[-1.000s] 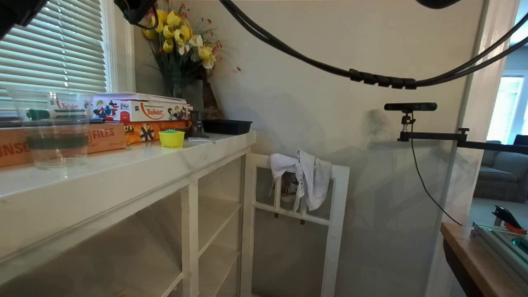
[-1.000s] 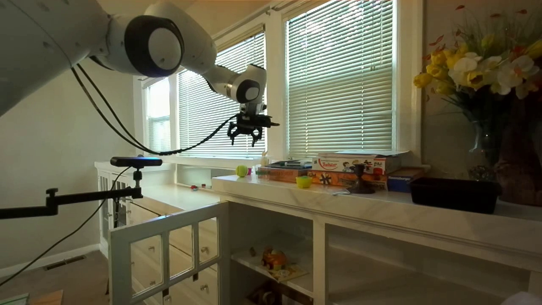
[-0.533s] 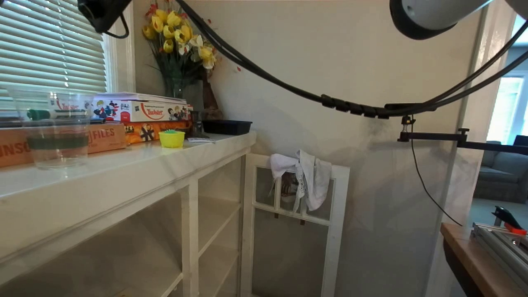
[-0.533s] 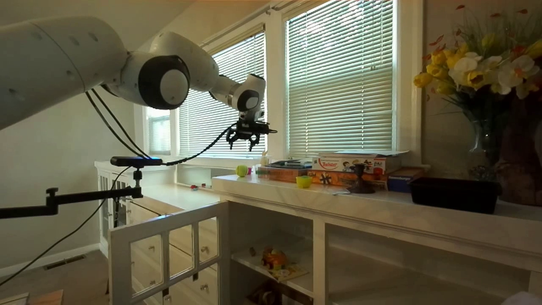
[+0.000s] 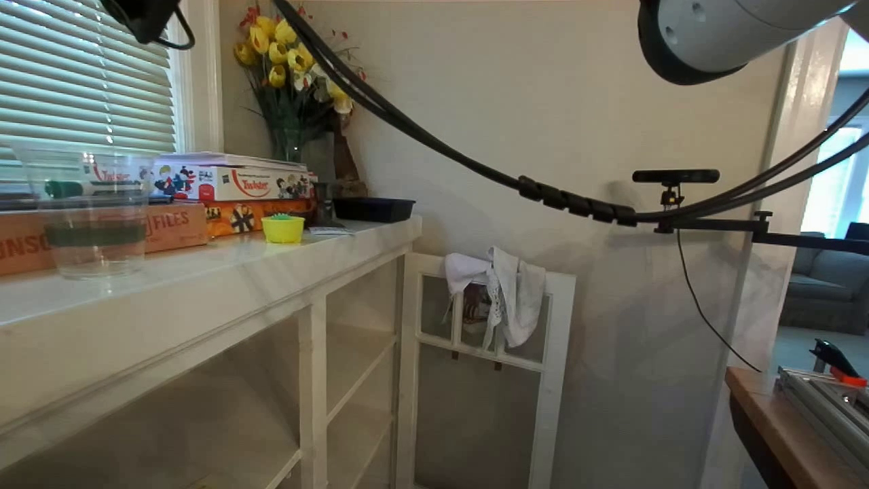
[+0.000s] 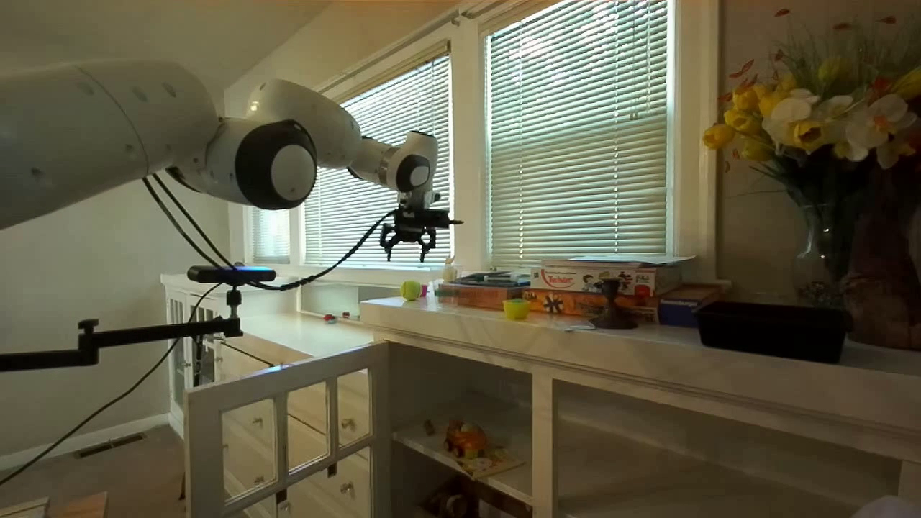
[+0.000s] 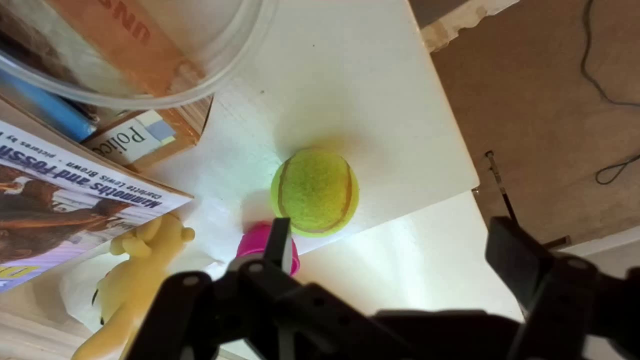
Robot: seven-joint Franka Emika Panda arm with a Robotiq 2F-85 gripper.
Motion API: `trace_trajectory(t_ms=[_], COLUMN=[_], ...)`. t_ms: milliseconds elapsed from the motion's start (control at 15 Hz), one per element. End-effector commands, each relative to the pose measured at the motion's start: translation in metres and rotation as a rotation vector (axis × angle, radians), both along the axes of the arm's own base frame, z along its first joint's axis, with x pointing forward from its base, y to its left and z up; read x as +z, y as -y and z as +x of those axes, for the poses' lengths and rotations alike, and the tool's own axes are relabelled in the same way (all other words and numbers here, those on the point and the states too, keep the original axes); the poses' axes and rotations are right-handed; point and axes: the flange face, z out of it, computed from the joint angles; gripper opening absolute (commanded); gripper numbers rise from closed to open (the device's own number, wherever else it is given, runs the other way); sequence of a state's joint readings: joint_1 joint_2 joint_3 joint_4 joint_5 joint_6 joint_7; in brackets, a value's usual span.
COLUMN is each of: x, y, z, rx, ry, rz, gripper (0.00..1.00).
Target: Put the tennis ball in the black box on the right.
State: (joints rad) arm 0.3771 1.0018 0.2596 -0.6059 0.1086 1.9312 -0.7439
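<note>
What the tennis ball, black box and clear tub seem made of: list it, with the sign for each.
Tennis ball: apparently felt, matte and faintly fuzzy, with curved seams.
Black box: probably moulded plastic, fairly dull; its walls are evenly dark, but painted metal isn't ruled out.
Clear tub: glossy plastic or glass, unclear which; the FILES box shows through its wall.

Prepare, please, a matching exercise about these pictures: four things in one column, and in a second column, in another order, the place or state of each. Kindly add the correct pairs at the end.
Column 1
1. gripper
2. ball
3. black box
4. yellow cup

Column 2
A. near the flowers
B. holding something green
C. up in the air, open
D. on the counter, beside a pink object

Pairs: 1-C, 2-D, 3-A, 4-B
</note>
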Motion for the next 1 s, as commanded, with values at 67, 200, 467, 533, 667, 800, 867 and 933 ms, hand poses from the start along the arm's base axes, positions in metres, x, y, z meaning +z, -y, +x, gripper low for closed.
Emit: trace_trajectory(t_ms=[67, 200, 467, 533, 667, 800, 867, 933], x=[-0.006, -0.013, -0.021, -0.021, -0.019, -0.019, -0.017, -0.017], y=[-0.005, -0.006, -0.012, -0.013, -0.016, -0.012, -0.013, -0.014], z=[0.000, 0.001, 0.002, 0.003, 0.004, 0.005, 0.005, 0.005], rx=[-0.045, -0.057, -0.087, -0.100, -0.126, -0.092, -0.097, -0.099], ry=[0.014, 0.020, 0.040, 0.048, 0.050, 0.040, 0.048, 0.052], rz=[-0.077, -0.093, -0.084, -0.078, -0.054, -0.052, -0.044, -0.041], gripper=[1.00, 1.00, 1.00, 1.00, 1.00, 1.00, 1.00, 1.00])
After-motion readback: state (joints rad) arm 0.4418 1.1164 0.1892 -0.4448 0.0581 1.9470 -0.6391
